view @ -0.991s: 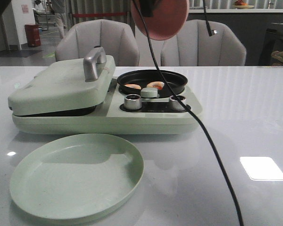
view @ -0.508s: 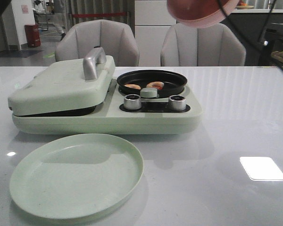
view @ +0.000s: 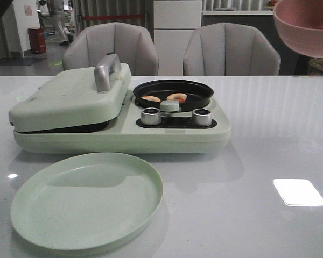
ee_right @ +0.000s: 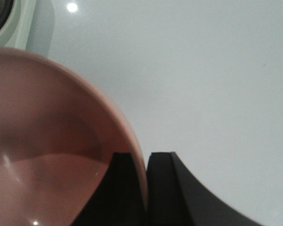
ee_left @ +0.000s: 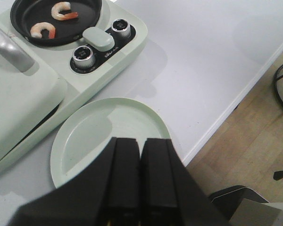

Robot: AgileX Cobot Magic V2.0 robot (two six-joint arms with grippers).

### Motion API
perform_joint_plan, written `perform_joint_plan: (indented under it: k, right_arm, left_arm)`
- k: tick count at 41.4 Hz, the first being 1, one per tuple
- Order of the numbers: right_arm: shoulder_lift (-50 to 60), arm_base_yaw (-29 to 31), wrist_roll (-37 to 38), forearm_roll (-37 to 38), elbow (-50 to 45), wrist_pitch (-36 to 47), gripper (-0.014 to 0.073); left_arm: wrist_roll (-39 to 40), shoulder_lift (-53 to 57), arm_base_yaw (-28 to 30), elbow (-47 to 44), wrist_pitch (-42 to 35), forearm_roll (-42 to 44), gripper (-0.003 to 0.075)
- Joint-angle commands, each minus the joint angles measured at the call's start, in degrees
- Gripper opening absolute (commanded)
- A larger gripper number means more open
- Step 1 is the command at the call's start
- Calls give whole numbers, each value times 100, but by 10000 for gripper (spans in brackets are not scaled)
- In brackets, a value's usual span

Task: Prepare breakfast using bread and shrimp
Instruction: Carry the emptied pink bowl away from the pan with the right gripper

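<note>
Front view, nearest the camera: an empty pale green plate (view: 87, 201) lies flat on the white worktop (view: 269, 156). Just behind it stands a pale green breakfast maker (view: 118, 115), its long axis running left to right. Its left half is a closed grill lid (view: 70, 99) with a metal handle (view: 106, 71); no bread can be seen. On its right half two metal knobs (view: 151, 116) flank a small green pan handle (view: 170, 105), and behind them sits a round black frying pan (view: 173, 94).

Both shrimp lie in the pan, side by side and apart. The left shrimp (view: 151, 99) and the right shrimp (view: 177, 97) each show as a curved piece lying roughly left to right. In the left wrist view each is a C-shaped curl, pale at the body with an orange-red tail end (ee_left: 71, 15); which way they point relative to the robot cannot be told exactly.

Far right and raised above the worktop, a pink bowl (view: 307, 27) hangs at the frame edge. Two grey chairs (view: 114, 48) stand beyond the worktop.

The left claw (ee_left: 140, 179) hangs over the plate's near edge, fingers together and holding nothing. The right claw (ee_right: 144, 188) is clamped on the pink bowl's rim (ee_right: 132, 141), one finger inside, one outside.
</note>
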State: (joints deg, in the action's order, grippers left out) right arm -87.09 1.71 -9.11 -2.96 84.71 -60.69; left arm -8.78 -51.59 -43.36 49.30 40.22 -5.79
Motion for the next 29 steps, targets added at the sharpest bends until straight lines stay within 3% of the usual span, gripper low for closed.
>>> perform_joint_plan:
  k: [1,9,19,29]
  right_arm:
    - [272,463,-566,-1081,-331,513,79]
    - [272,766,-1200,-2098,-1369,1127,79]
    - [167,746,-1246,-2210,-2096,1795,79]
    - [-428,746,-1246,-2290,-2125,1917,79]
  left_arm:
    - [59,28,7,156,-406,-35,104]
    - [59,28,7,156,-406,-35,104]
    - [59,28,7,156,-406,-35,104]
    - [59,28,7,156,-406,-35,104]
